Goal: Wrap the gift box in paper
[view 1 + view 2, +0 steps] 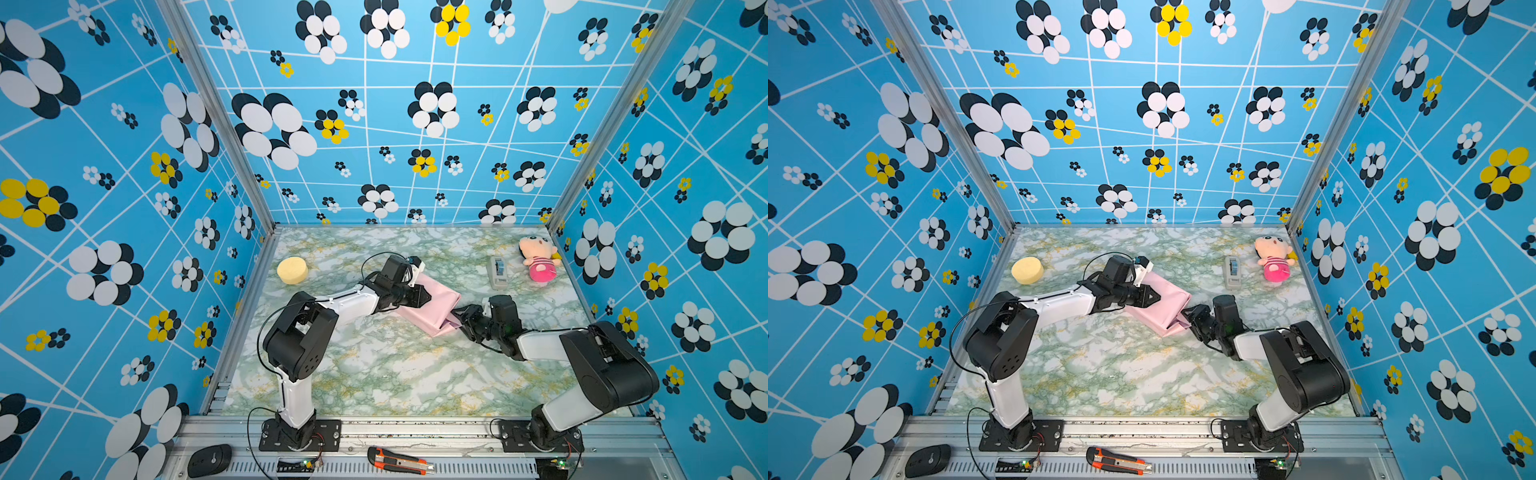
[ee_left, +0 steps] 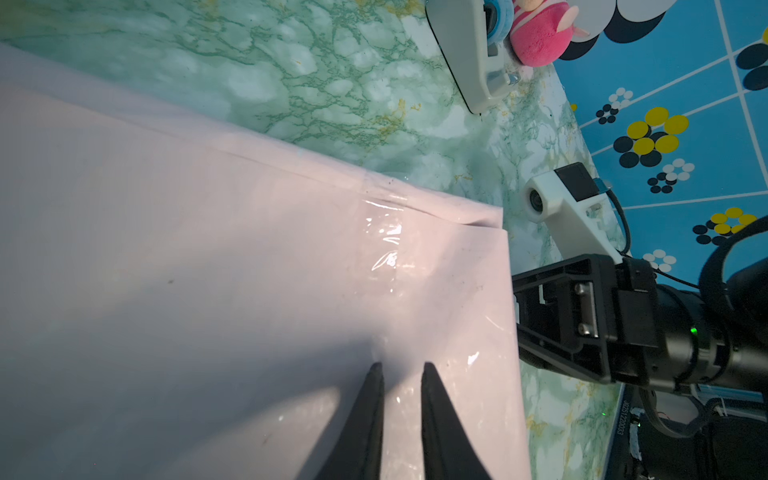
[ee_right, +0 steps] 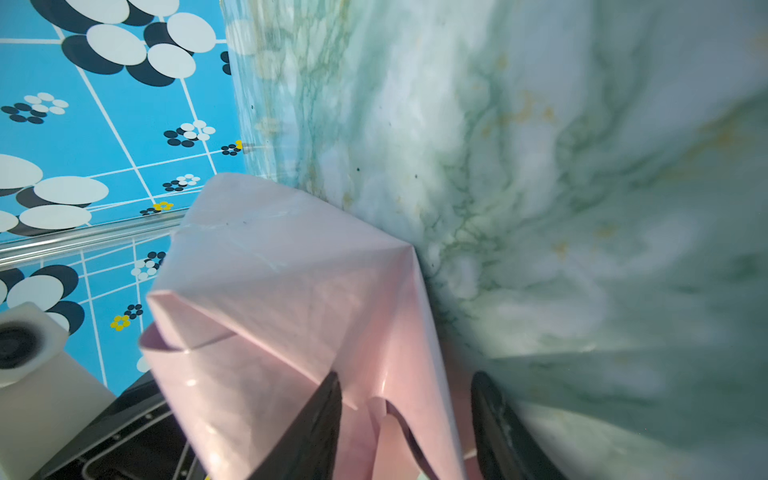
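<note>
Evidently the paper (image 1: 434, 309) looks thin, floppy and slick. With the gift box hidden inside, it lies under the narrow-set left gripper (image 2: 400, 365). The half-wide right gripper (image 3: 405, 376) straddles its loose end flap, probably the best place to pinch.

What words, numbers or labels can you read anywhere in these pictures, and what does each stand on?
Number strip on the right arm, in the left wrist view: too blurred to quote.
Tape dispenser: any label is too small to read.
No other text shows.
</note>
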Controlling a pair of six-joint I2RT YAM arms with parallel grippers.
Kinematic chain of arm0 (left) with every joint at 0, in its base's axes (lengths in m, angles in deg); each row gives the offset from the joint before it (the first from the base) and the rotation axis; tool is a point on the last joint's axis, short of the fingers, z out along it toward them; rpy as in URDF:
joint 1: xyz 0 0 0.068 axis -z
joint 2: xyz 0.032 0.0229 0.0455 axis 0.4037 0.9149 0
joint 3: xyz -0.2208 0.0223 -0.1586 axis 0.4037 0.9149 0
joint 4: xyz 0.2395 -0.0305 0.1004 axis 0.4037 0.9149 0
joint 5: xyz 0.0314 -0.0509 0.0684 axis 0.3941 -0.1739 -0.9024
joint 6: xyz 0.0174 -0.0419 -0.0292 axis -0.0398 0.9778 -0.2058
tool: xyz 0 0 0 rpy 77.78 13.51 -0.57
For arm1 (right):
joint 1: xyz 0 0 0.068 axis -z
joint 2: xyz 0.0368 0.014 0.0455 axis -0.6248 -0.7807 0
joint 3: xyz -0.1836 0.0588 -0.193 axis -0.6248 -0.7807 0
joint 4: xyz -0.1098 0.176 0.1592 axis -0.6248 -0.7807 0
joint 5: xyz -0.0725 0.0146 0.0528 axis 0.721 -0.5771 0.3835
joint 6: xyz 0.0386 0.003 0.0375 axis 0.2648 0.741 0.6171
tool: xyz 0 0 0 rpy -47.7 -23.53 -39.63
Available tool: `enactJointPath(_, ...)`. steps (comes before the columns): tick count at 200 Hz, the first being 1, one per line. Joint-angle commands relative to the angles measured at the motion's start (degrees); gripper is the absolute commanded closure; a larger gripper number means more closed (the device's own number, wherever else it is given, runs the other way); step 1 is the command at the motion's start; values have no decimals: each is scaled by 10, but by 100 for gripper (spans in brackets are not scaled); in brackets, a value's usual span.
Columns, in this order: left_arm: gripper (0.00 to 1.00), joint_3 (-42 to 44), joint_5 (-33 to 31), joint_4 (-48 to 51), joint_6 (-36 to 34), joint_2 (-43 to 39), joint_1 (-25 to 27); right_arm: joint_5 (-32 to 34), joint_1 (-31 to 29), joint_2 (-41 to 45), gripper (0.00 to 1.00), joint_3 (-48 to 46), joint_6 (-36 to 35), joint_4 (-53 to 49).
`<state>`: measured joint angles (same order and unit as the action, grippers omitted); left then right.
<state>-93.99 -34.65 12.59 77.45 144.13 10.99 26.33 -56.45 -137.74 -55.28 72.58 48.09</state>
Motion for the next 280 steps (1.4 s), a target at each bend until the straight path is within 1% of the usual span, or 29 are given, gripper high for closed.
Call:
enactJointPath(1,79,14,-2,14,3,13,-9,-15,14,-17,47,15,-42,14)
enactJointPath(33,79,17,-2,13,3,12,-11,-67,17,-17,49,11,-39,22)
enactJointPath(76,79,15,-1,14,4,14,-11,-108,16,27,58,-15,-36,-14)
enactJointPath(111,79,13,-3,14,3,14,-11,-92,15,53,71,-12,-47,-73)
enactJointPath(123,79,12,-3,15,1,14,-11,-84,15,50,78,-10,-40,-71)
enactJointPath(151,79,12,-7,17,-6,12,-11,-81,15,31,87,2,-26,-59)
enactJointPath(178,78,5,-11,25,-22,7,-10,-86,15,28,99,0,-2,-39)
enactJointPath(205,69,-11,-21,37,-57,-9,-7,-78,9,45,100,3,13,-55)
enactJointPath(216,63,-19,-30,43,-84,-9,-2,-75,5,48,100,6,15,-62)
enactJointPath(220,60,-21,-34,46,-93,-24,0,-74,5,49,100,7,17,-63)
enactJointPath(227,58,-25,-40,50,-116,-33,5,-74,3,48,100,8,21,-63)
enactJointPath(230,53,-26,-44,53,-126,-38,7,-73,3,48,100,8,22,-63)
enactJointPath(244,42,-32,-67,65,-172,-58,20,-73,-1,46,100,10,27,-63)
enactJointPath(263,30,-22,-101,69,-237,-90,41,-73,-4,44,100,11,32,-64)
enactJointPath(270,27,-13,-113,66,-262,-103,52,-74,-4,45,100,12,34,-64)
enactJointPath(280,22,4,-133,65,-313,-120,71,-73,-4,47,100,12,35,-64)
